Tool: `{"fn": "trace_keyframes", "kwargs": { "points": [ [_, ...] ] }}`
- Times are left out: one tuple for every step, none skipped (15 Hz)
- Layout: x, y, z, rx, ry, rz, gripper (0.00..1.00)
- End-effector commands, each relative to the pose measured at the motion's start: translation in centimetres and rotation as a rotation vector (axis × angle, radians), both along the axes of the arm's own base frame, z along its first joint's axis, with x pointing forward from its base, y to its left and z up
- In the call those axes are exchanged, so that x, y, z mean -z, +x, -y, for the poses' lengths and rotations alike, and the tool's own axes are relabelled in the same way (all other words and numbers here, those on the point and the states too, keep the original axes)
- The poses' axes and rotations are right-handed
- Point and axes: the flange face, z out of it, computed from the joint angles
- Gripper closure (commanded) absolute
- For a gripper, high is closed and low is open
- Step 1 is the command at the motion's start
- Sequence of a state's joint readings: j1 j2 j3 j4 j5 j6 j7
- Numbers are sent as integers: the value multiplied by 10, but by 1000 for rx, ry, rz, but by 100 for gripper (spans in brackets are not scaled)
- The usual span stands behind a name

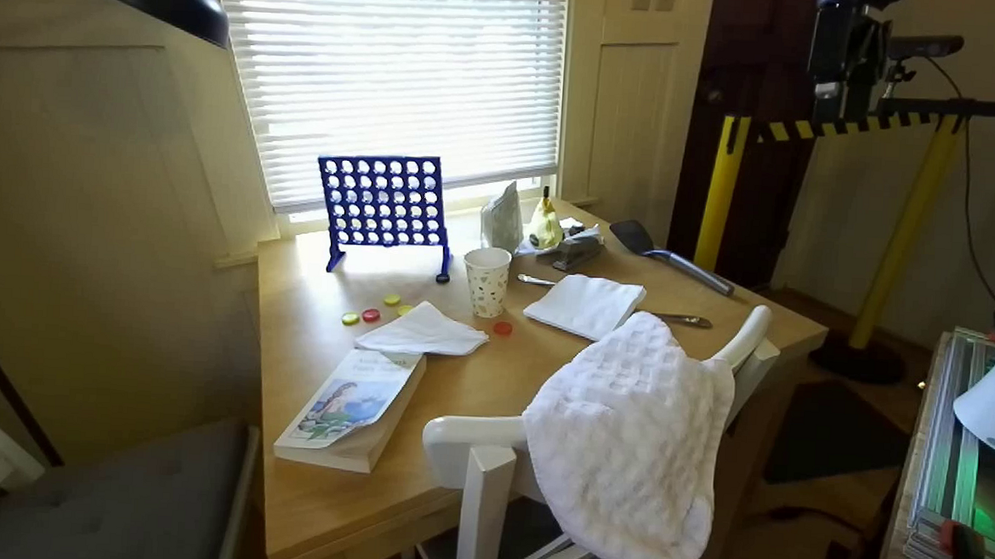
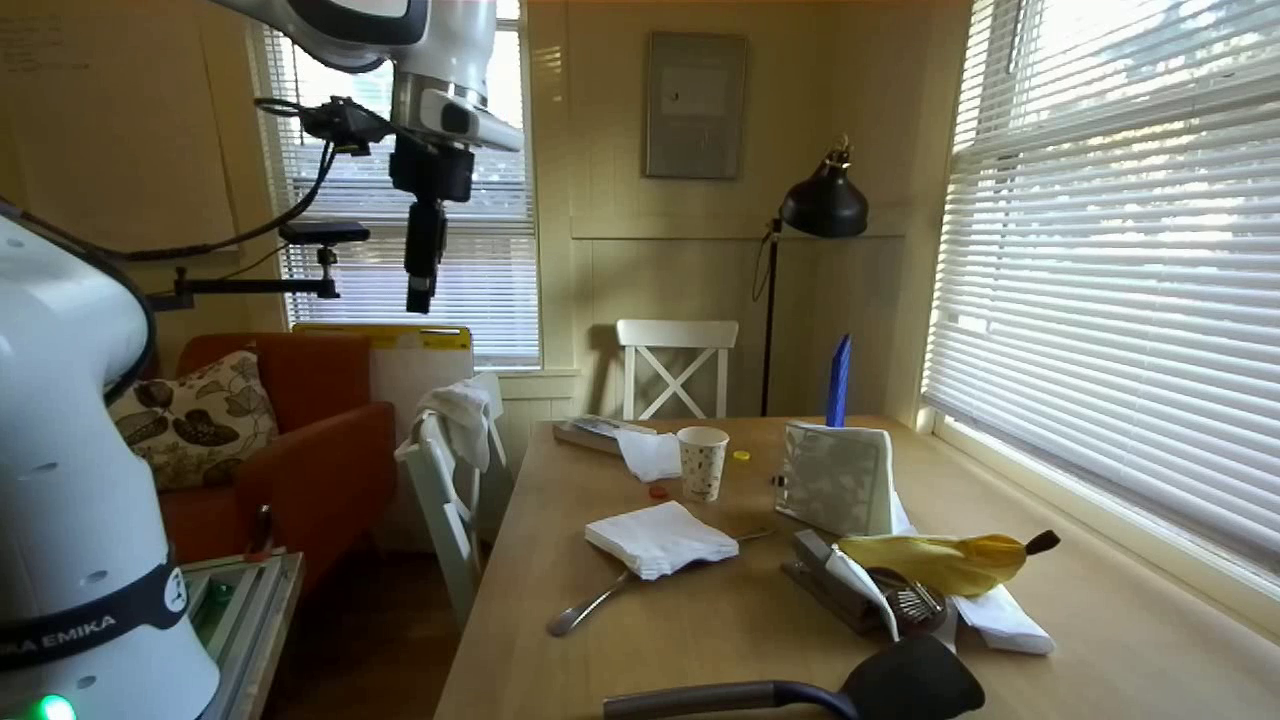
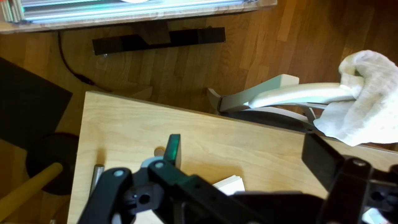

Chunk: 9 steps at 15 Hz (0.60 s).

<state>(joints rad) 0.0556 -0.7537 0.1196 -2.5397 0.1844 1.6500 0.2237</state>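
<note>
My gripper (image 3: 244, 151) is open, with its fingers wide apart and nothing between them. In an exterior view the gripper (image 2: 422, 290) hangs in the air, pointing down, above and apart from everything on the table. Below it in the wrist view, a stack of white napkins (image 3: 231, 186) is partly hidden by the gripper. In both exterior views the napkins (image 2: 662, 540) lie over a metal utensil (image 2: 590, 605). A speckled paper cup (image 1: 487, 283) stands upright near a folded white napkin (image 1: 423, 330). A book (image 1: 350, 404) lies near the table's edge.
A blue game grid (image 1: 385, 201) stands by the window, with red and yellow discs (image 1: 370, 315) near it. A black spatula (image 2: 910, 685), a stapler (image 2: 825, 580) and a yellow banana-shaped item (image 2: 940, 562) lie on the table. A white towel (image 1: 629, 448) covers a chair back.
</note>
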Motion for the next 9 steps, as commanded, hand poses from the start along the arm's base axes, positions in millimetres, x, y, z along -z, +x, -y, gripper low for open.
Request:
{"fn": "trace_keyframes", "kwargs": {
  "points": [
    [11, 9, 40, -196, 3, 42, 0],
    [13, 15, 55, -250, -2, 59, 0],
    [16, 19, 69, -301, 5, 85, 0],
    [20, 25, 85, -349, 19, 113, 0],
    [24, 33, 103, -387, 51, 138, 0],
    [29, 40, 121, -404, 79, 151, 0],
    [34, 51, 141, -414, 116, 155, 0],
    [42, 56, 154, -434, 155, 164, 0],
    [48, 67, 170, -400, 197, 138, 0]
  ]
}}
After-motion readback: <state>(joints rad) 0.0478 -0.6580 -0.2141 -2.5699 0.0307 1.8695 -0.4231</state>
